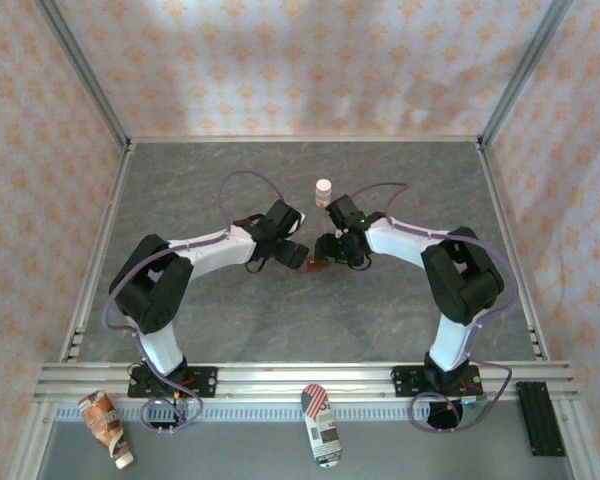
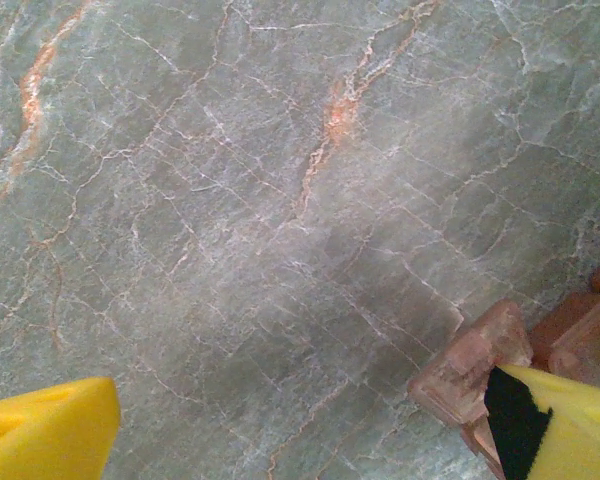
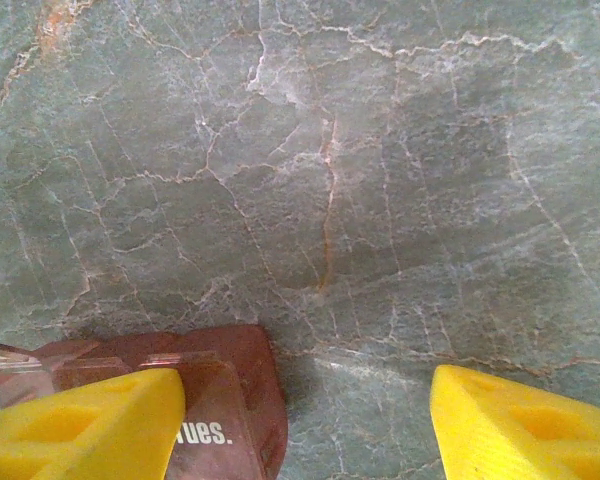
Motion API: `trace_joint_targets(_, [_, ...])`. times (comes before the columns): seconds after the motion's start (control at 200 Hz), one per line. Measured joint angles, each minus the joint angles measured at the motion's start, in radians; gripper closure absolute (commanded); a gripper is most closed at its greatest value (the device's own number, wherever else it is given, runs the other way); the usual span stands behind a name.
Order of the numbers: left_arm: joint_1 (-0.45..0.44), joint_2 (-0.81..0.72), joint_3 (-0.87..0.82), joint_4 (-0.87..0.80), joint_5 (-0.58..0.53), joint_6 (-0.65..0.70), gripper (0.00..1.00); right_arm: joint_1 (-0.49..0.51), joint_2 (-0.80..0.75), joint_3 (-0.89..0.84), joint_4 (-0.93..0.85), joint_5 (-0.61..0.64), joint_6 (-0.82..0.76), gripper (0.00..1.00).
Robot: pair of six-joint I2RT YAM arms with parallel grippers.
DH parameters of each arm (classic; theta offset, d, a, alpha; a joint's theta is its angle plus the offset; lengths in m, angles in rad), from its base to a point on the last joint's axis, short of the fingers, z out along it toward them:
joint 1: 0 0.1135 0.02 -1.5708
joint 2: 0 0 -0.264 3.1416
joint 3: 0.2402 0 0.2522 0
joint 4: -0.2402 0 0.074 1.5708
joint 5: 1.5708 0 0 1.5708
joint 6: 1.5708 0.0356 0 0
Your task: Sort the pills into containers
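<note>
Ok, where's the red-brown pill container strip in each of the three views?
Top external: the container strip sits mid-table, just nearer the arm bases than the white bottle.
Left wrist: lower right corner, running off the right edge.
Right wrist: bottom left, lid lettering showing, running off the bottom edge.
Shared landmark: the veined grey table top it rests on.

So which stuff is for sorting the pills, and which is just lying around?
For the job: containers, left claw, right claw, maybe the white bottle.
Lying about: brown tube, flag pouch, black bar.
</note>
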Motion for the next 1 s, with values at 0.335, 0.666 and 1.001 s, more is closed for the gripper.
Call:
trace_joint_targets(0.335, [0.0,0.035,-0.005,0.046,0.001,-0.047,0.04,0.0,0.005,-0.003,0.018,-0.012,0.0,0.33])
trace_joint_targets(0.666, [0.006,0.042,-0.014,0.076,0.004,-0.082,0.03,-0.001,0.01,-0.003,0.031,-0.019,0.0,0.33])
trace_joint_targets(1.001, [0.006,0.003,-0.012,0.077,0.012,-0.109,0.0,-0.001,0.017,0.011,0.02,-0.022,-0.001,0.33])
